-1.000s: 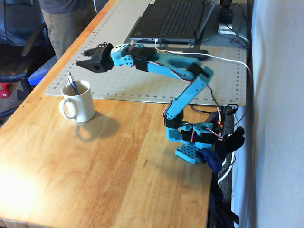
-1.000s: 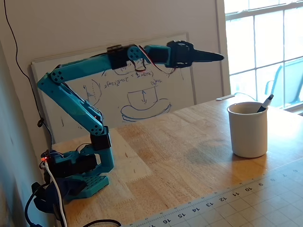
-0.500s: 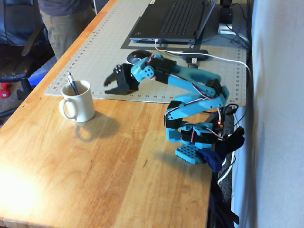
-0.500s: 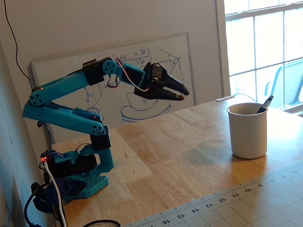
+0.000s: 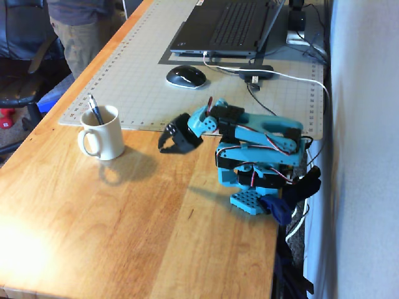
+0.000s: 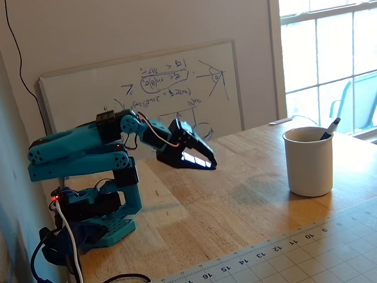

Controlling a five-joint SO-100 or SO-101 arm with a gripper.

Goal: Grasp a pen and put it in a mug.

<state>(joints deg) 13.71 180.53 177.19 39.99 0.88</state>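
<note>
The cream-white mug (image 5: 104,133) stands upright on the wooden table, near the corner of the cutting mat; it also shows in the other fixed view (image 6: 308,160). The dark pen with a blue section (image 5: 95,109) stands inside the mug, leaning on its rim, with its top end sticking out (image 6: 330,128). The blue arm is folded back over its base. My black gripper (image 5: 164,147) hangs above the table, well apart from the mug, and holds nothing. In a fixed view the gripper (image 6: 211,166) has its jaws together.
A grey cutting mat (image 5: 143,75) carries a laptop (image 5: 224,25), a black mouse (image 5: 186,76) and cables. The arm's base (image 5: 255,199) is clamped at the table's edge. A whiteboard (image 6: 147,88) leans on the wall. A person (image 5: 81,25) stands beyond the table.
</note>
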